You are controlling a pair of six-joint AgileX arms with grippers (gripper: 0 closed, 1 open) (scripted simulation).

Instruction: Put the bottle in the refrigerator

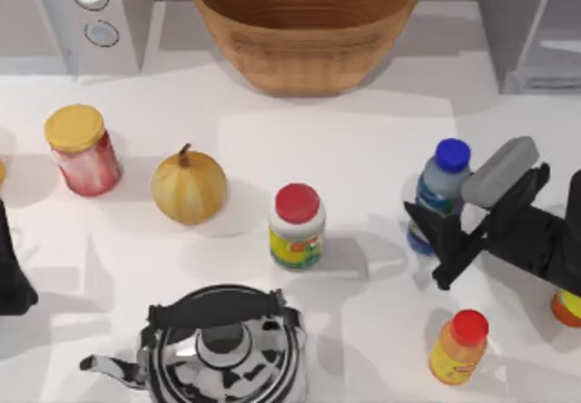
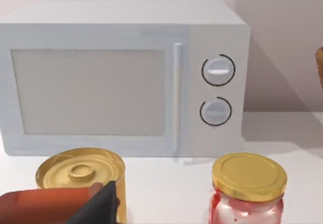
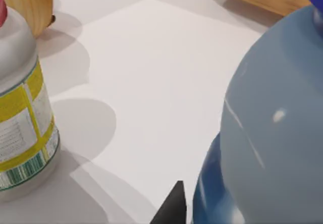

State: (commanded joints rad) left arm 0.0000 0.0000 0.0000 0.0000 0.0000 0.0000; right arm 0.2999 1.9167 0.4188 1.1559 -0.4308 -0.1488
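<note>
**Clear plastic, blue cap: right gripper closing in on the bottle**

Clear greyish plastic with a blue screw cap, the bottle [image 1: 438,199] stands upright on the right side of the white table [image 1: 345,149], well in front of the refrigerator [image 1: 531,26], whose grey body sits at the far right corner. The right gripper [image 1: 447,244] is at the bottle's lower body, its dark fingers spread, one fingertip in front of the bottle's base and the other reaching toward its right flank. Whether either pad already touches the plastic I cannot tell. In the right wrist view the bottle [image 3: 267,133] looms very close, with one dark fingertip [image 3: 171,206] just beside its blue label band.

The left arm sits parked at the table's left edge; its gripper [image 2: 86,206] has an orange-brown pad and a dark part in view, and I cannot tell how its fingers stand.

Judging by its look, the bottle is light, fairly stiff but smooth-walled, so likely slippery, and tall and narrow enough to tip if nudged sideways. The labelled midsection, below the shoulder, seems the soundest place to grip, square across the body. The red-lidded jar [image 1: 297,226] and the small orange bottle [image 1: 457,347] stand near but apart from it.
</note>
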